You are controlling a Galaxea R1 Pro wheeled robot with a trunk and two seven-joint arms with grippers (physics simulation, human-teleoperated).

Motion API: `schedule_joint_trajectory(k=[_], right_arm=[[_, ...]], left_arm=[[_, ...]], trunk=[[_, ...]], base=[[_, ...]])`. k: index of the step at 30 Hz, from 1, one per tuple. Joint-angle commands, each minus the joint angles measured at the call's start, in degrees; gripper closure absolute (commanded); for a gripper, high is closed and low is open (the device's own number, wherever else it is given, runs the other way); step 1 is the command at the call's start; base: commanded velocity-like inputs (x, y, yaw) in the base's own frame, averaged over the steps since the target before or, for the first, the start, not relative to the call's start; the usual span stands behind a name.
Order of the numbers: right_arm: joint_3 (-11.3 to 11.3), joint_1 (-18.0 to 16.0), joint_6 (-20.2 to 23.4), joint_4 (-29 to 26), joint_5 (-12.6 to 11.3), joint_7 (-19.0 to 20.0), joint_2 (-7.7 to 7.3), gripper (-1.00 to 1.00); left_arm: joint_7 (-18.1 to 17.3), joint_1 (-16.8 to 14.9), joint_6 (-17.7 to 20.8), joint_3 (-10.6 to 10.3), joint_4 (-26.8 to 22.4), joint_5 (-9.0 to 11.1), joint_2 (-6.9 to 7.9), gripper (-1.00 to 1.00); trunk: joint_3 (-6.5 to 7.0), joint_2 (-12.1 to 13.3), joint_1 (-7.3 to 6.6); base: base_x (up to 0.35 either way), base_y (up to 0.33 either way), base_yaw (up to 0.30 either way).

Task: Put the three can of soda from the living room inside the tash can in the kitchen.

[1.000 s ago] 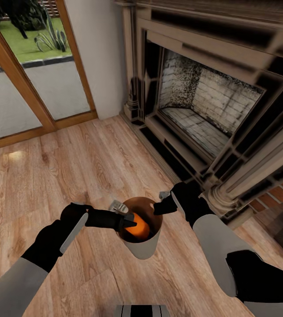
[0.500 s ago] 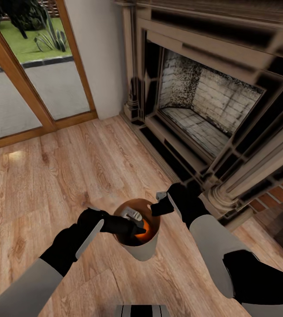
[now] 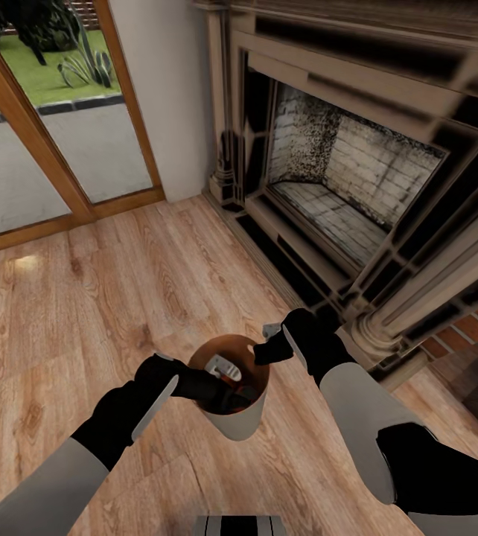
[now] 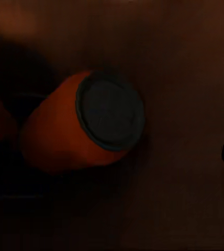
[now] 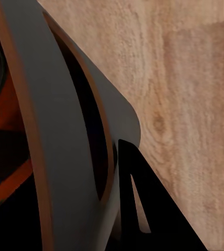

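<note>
On the wood floor [image 3: 120, 283], the right hand [image 3: 267, 344] pinches the trash can [image 3: 233, 426] rim; left hand's [image 3: 220, 380] grip unclear.

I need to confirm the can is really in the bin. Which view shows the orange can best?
The left wrist view: the orange can sits lid end up inside the bin. In the head view the left gripper mostly hides it; the right wrist view catches an orange sliver behind the bin rim.
</note>
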Motion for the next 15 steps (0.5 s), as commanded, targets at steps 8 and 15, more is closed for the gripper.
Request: schedule_joint_trajectory(k=[8, 15], right_arm=[[-0.1, 0.0, 0.4, 0.1, -2.2, 0.3, -0.04, 1.00], [-0.1, 0.0, 0.4, 0.2, -2.2, 0.3, -0.18, 1.00]], left_arm=[[-0.6, 0.1, 0.0, 0.6, -4.8, 0.4, 0.59, -1.00], [-4.8, 0.3, 2.0, 6.5, -18.3, 1.0, 7.28, -1.00]], trunk=[[0.00, 0.0, 0.00], [0.00, 0.0, 0.00]], base=[[0.000, 0.000, 0.000], [0.000, 0.000, 0.000]])
